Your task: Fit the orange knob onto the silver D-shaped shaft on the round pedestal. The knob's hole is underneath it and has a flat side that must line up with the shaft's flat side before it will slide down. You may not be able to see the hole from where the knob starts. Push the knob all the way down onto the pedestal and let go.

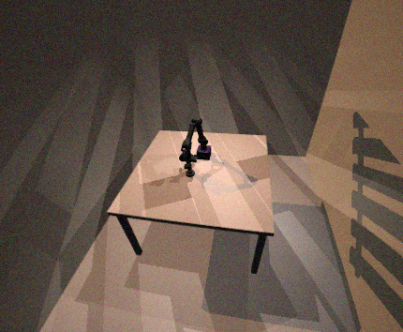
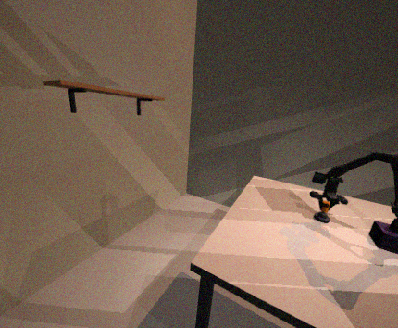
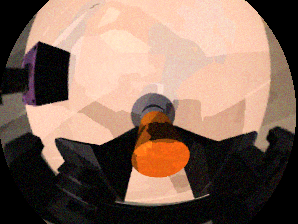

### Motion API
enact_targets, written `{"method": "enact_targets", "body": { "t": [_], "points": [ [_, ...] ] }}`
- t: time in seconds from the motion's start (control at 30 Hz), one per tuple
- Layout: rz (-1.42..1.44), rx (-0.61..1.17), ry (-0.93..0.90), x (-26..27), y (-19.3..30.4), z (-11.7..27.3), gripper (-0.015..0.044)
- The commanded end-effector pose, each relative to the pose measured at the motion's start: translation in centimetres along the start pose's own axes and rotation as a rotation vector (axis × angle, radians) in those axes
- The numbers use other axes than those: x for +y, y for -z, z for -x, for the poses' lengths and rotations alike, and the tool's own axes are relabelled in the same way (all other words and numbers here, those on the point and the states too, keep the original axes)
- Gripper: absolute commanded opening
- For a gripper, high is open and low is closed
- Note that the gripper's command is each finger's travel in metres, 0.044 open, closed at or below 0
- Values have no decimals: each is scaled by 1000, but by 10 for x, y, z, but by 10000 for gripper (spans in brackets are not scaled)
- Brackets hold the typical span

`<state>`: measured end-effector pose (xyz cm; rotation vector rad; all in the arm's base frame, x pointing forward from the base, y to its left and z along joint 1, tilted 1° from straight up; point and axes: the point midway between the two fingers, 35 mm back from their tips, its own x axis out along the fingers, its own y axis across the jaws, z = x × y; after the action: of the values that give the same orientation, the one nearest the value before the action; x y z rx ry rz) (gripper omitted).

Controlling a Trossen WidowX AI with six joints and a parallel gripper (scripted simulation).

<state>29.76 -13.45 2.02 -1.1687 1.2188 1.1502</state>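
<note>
The orange knob (image 2: 325, 207) (image 3: 160, 159) is upright between the fingers of my gripper (image 2: 326, 203) (image 3: 156, 129), which is shut on it. The round dark grey pedestal (image 1: 190, 173) (image 2: 322, 218) (image 3: 138, 111) stands on the table directly below the knob. In the exterior view the knob's lower end is very close above the pedestal; whether they touch is too small to tell. In the wrist view the knob covers part of the pedestal. The silver shaft cannot be made out, and the knob's hole and its flat side are hidden underneath. The knob is not clear in the top view.
The arm's purple base (image 1: 204, 152) (image 2: 393, 239) (image 3: 31, 75) stands on the table (image 1: 229, 216) (image 2: 240, 241), to one side of the pedestal. A wooden shelf (image 2: 105, 90) is on the wall, far from the arm. Broad shadows cross the table top.
</note>
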Motion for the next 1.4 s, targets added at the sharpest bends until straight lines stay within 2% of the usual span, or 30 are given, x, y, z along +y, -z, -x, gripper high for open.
{"method": "enact_targets", "body": {
  "t": [0.0,0.37,0.6,1.37],
  "points": [
    [6,5,2,0,1,-1,0],
    [14,5,2,0,1,5,0],
    [215,5,2,-1,1,3,0],
    [215,5,1,2,0,-1,0]
  ]
}}
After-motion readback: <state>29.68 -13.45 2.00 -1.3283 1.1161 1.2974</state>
